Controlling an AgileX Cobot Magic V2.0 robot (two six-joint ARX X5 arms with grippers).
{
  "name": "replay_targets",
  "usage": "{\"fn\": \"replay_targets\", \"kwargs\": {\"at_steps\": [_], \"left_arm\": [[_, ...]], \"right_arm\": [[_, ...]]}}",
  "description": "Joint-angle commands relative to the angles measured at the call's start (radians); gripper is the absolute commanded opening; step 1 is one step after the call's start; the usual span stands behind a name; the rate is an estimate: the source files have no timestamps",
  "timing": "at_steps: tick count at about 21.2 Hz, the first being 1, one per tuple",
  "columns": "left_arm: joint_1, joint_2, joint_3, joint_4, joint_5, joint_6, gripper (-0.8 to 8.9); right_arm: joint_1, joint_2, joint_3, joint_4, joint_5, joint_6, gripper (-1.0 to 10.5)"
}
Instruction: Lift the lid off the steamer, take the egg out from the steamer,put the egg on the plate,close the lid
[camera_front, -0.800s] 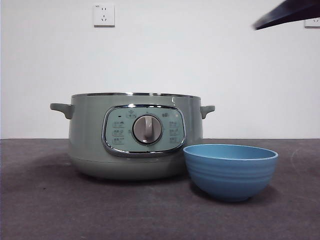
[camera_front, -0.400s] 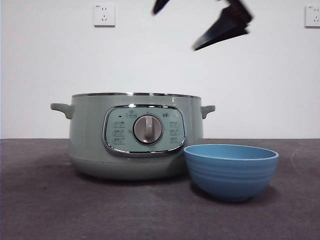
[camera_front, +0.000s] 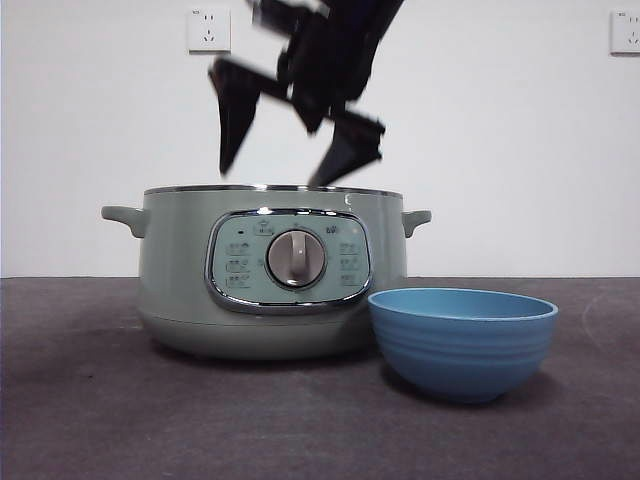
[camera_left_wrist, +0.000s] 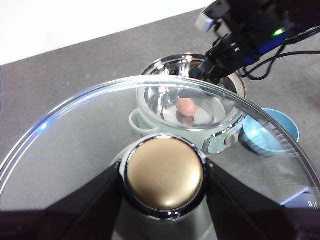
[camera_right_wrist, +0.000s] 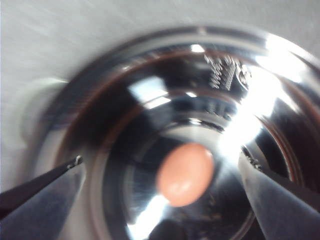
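The pale green steamer (camera_front: 190, 270) stands uncovered in the middle of the table. Inside, a pinkish egg (camera_right_wrist: 185, 174) lies on the shiny metal floor (camera_left_wrist: 186, 106). My right gripper (camera_front: 287, 165) hangs open just above the steamer's rim, its jaws spread wide to either side of the egg (camera_right_wrist: 160, 159) and not touching it. Off to one side and high above the table, my left gripper (camera_left_wrist: 164, 170) is shut on the knob (camera_left_wrist: 165, 182) of the glass lid (camera_left_wrist: 75, 145). The blue plate (camera_front: 462, 342) sits empty beside the steamer, at the front right.
The steamer's side handles (camera_front: 124, 218) stick out at both sides. The plate (camera_left_wrist: 272, 132) nearly touches the steamer's base. Dark grey tabletop (camera_front: 90, 420) stretches to the left and in front. The right arm with its cables (camera_left_wrist: 250, 30) reaches over the steamer.
The right gripper has swung in from the top right corner and dropped until it is just above the steamer's open top. The steamer and the plate have stayed put.
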Motion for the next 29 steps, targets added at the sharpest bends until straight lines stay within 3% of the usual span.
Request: {"fn": "replay_targets", "kwargs": {"at_steps": [1, 13, 15, 19, 22, 25, 29], "left_arm": [[0.000, -0.008, 0.017, 0.035, 0.000, 0.010, -0.08], [0.000, -0.008, 0.017, 0.035, 0.024, 0.013, -0.08], [0.000, -0.008, 0.017, 0.035, 0.024, 0.013, -0.08], [0.000, -0.008, 0.017, 0.035, 0.024, 0.017, -0.08], [0.000, -0.008, 0.017, 0.028, 0.024, 0.019, -0.08], [0.000, -0.008, 0.017, 0.012, 0.024, 0.021, -0.08], [0.000, -0.008, 0.017, 0.006, 0.024, 0.031, -0.08]], "right_arm": [[0.002, 0.045, 0.001, 0.018, 0.007, -0.013, 5.6], [0.002, 0.154, 0.001, 0.077, 0.055, -0.025, 5.6], [0.002, 0.154, 0.001, 0.065, 0.054, -0.025, 5.0], [0.002, 0.164, 0.001, 0.034, 0.050, -0.022, 5.0], [0.002, 0.168, 0.001, 0.036, 0.041, -0.021, 3.6], [0.002, 0.168, 0.001, 0.037, -0.010, -0.022, 1.4], [0.002, 0.168, 0.001, 0.037, -0.032, -0.018, -0.1]]}}
